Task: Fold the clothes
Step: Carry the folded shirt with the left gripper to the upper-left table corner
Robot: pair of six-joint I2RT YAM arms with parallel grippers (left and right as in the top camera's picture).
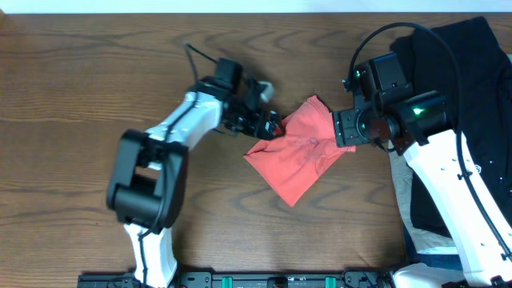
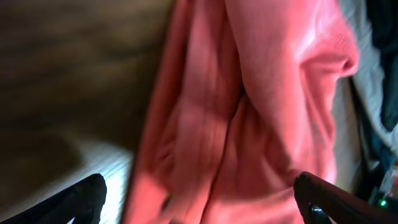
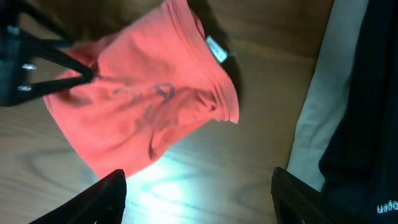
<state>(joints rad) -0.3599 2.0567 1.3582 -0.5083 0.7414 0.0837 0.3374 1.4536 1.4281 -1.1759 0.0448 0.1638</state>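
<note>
While the shirt lies bunched between them, left gripper straddles its 10 o'clock edge, unclenched; right gripper, likewise unclenched, hovers at 3 o'clock. They flank it, the left one probably about to grab it.

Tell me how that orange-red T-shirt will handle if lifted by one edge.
Probably floppy: the orange-red T-shirt lies in soft wrinkles and folds, so a lifted edge would likely drape. Likely light, being thin cloth. Pushed on the wooden table, it would probably bunch rather than slide whole.
</note>
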